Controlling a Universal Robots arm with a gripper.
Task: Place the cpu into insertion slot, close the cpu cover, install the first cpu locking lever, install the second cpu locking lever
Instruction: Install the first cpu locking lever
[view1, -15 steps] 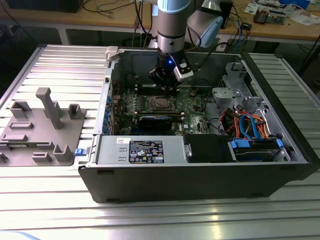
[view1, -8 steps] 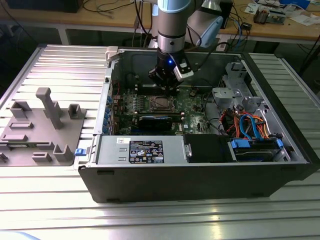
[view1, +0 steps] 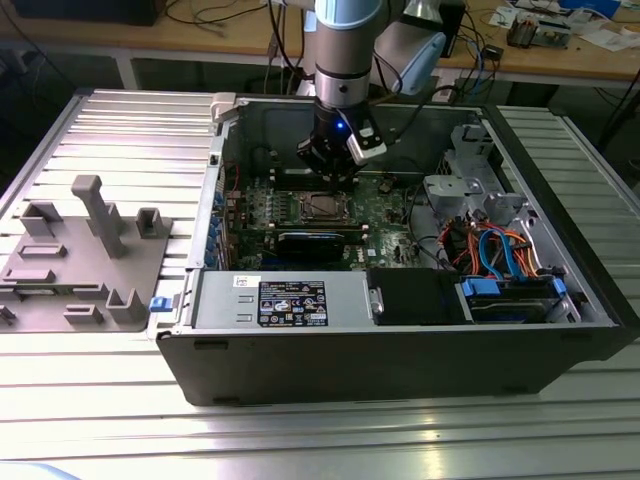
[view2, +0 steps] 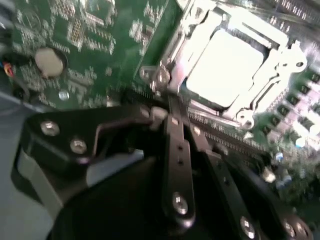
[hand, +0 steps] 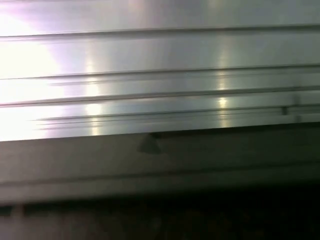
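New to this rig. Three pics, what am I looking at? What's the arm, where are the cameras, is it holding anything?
It is one robot arm working inside an open black desktop computer case that lies on its side on a ribbed aluminium table.

The exterior view comes from a camera off the arm: the black gripper hangs over the green motherboard, just above the processor socket. A grey plastic fixture tray sits on the table at the exterior view's left.

The second wrist view rides on the arm. It looks past the gripper's black linkage at the small square cpu with a pale silver top, already lying in its socket, with the thin silver metal cpu cover framing it.

The first wrist view shows ribbed metal, blurred.

I see nothing held.
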